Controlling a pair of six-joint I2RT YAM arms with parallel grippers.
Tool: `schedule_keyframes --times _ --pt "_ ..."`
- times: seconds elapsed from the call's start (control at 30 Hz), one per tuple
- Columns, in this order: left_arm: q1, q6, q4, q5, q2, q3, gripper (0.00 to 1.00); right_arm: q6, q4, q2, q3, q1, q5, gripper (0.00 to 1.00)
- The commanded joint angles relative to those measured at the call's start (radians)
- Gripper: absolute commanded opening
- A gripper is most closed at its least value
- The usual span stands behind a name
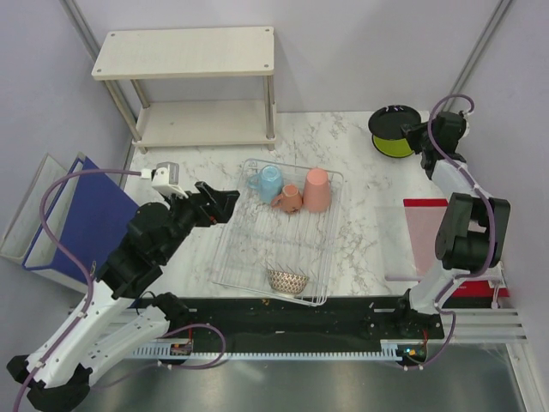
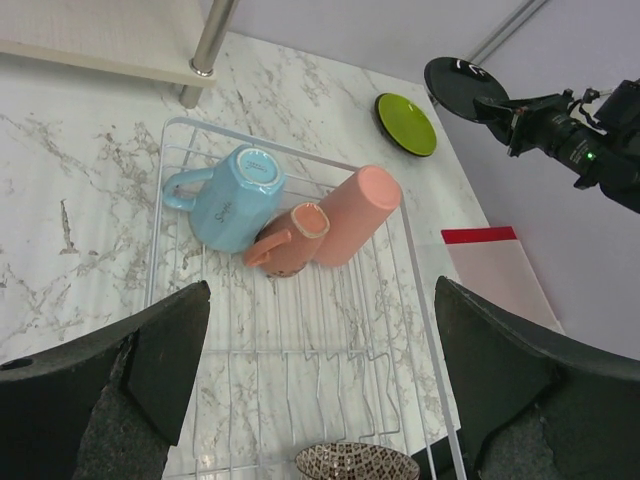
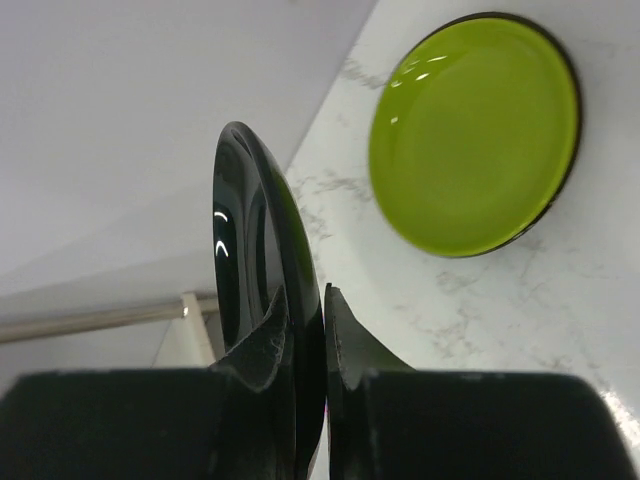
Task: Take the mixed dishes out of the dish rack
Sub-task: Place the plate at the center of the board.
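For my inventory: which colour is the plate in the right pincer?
Black plate, right wrist view.

1. The table point(image 1: 364, 245) is lit brightly and evenly from above; only faint, soft shadows are cast.
2. Small white glints are seen on the black plate point(image 3: 240, 270) and the lime green plate point(image 3: 470, 140).
3. The near fingers point(image 2: 110, 390) are rendered blurred in the left wrist view.

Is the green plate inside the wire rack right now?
No, the green plate lies flat on the table, outside the rack and past its far right corner.
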Motion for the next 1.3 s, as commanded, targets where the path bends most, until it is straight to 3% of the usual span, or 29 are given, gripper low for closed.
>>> schedule_keyframes --times 0.0,0.4,1.27 --pt "0.004 0.037 -0.007 -0.02 0.019 -0.029 0.99 -0.009 0.034 0.135 0.104 -0.043 -0.018 0.0" --pt "0.004 0.061 0.046 0.0 0.137 -0.057 0.99 -0.122 -0.01 0.435 0.397 -0.05 -0.05 0.0" --pt "0.006 0.06 0.065 0.02 0.215 -0.057 0.99 -0.224 -0.105 0.542 0.47 -0.06 0.031 0.01"
